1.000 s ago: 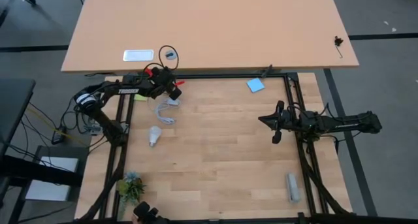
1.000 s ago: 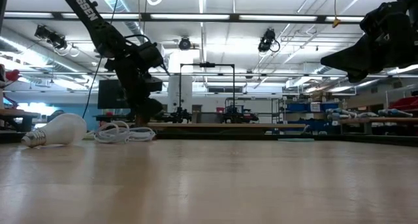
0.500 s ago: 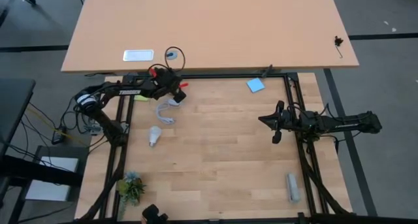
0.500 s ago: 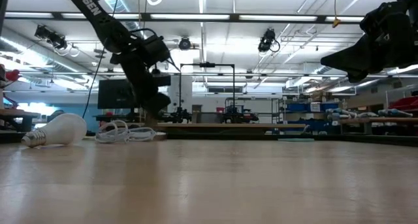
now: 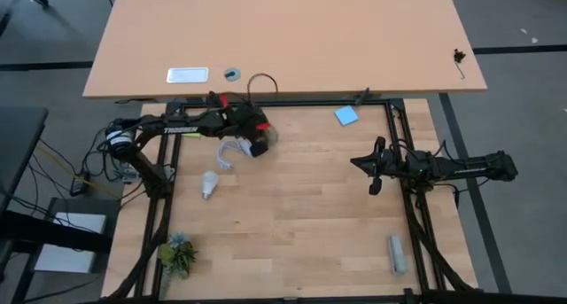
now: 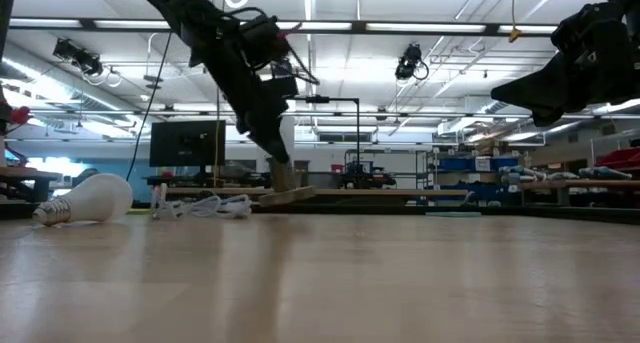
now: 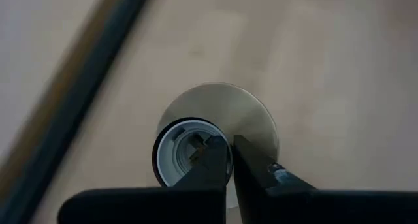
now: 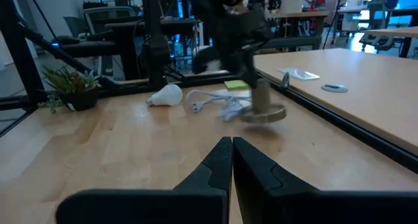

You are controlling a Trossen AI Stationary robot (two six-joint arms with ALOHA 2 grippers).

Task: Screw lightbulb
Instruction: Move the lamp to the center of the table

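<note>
The left gripper (image 7: pixel 230 160), now clamped on the socket base's (image 7: pixel 251 123) rim, is carrying it toward the table's middle, cable (image 5: pixel 229 152) trailing. The lightbulb (image 5: pixel 209 183) is lying untouched near the left edge. The right gripper (image 8: pixel 231 145), closed and empty, is waiting.

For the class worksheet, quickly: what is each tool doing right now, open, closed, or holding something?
Left tool: closed on the socket base's rim, holding it.
Right tool: closed, holding nothing.

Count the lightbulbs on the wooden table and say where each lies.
1. The lightbulb lies on its side near the table's left edge, apart from the left gripper holding the socket base. No others show.
</note>
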